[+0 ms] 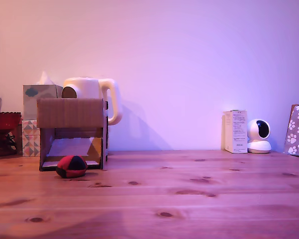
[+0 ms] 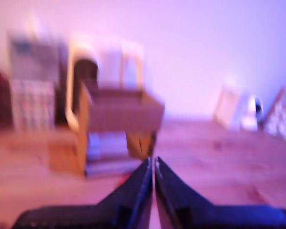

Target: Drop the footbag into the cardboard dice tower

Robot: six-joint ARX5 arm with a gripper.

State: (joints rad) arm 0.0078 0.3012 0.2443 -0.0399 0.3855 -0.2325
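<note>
The red and black footbag [image 1: 72, 167] lies on the wooden table [image 1: 189, 199], right in front of the lower opening of the cardboard dice tower [image 1: 72, 113], at the exterior view's left. The tower's pale ramp shows behind the footbag. The arm does not appear in the exterior view. The wrist view is blurred. There my gripper [image 2: 153, 161] has its two dark fingers pressed together, shut with nothing between them, pointing toward the tower [image 2: 126, 112] from some way off. Only a faint red sliver beside one finger hints at the footbag there.
A cream kettle [image 1: 92, 89] stands behind the tower, with patterned tissue boxes [image 1: 39, 97] and a red bowl [image 1: 4, 120] further left. At the exterior view's right are a white carton [image 1: 235, 131], a small white camera [image 1: 259, 135] and a paw-print bag [image 1: 298, 130].
</note>
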